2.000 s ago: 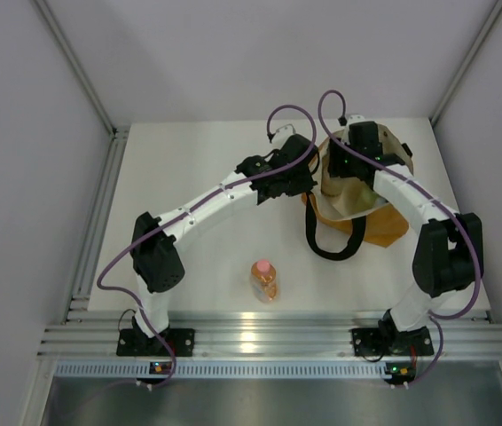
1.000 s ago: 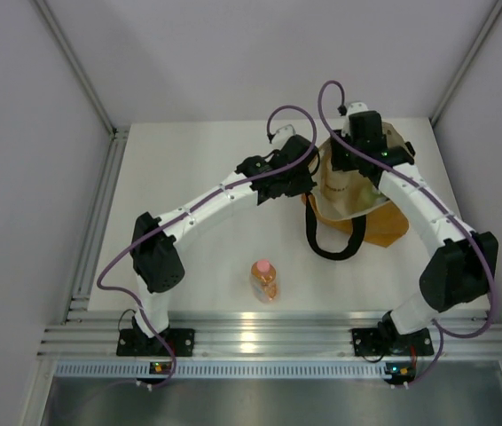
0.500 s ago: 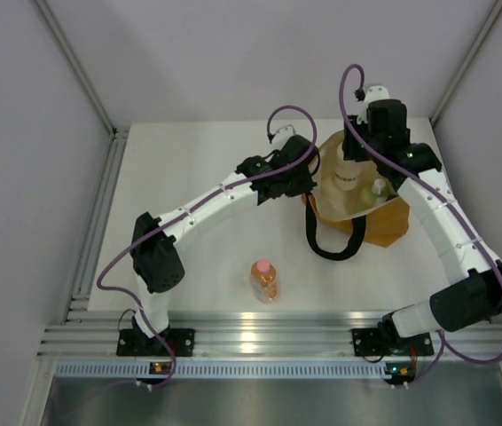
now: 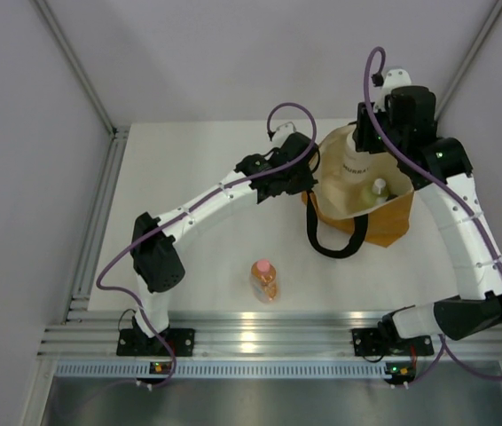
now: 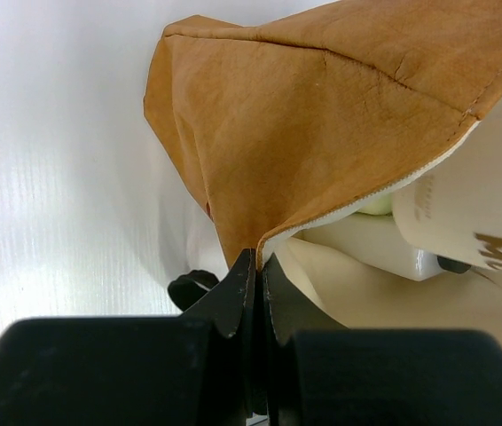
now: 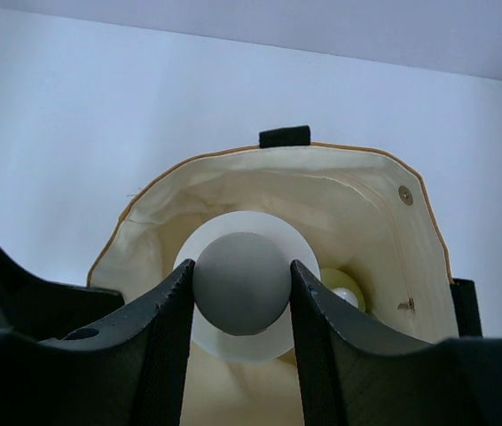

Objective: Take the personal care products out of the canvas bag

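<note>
Left gripper (image 5: 253, 266) is pinching the canvas bag (image 5: 322, 115) rim, fully closed, bracing it open so right gripper (image 6: 240, 268), clamping the dark cap (image 6: 240, 297) of the white bottle (image 6: 242, 348), is getting clearance

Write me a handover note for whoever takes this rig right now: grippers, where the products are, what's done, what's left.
The left gripper is shut on the rim of the canvas bag, holding it open.
The right gripper is shut on the white bottle by its cap, over the bag mouth.
Done: the orange bottle is out, on the table.
Left: set the white bottle down, then take out the pale green bottle, which is inside the bag. The cream jar is not in view.
</note>
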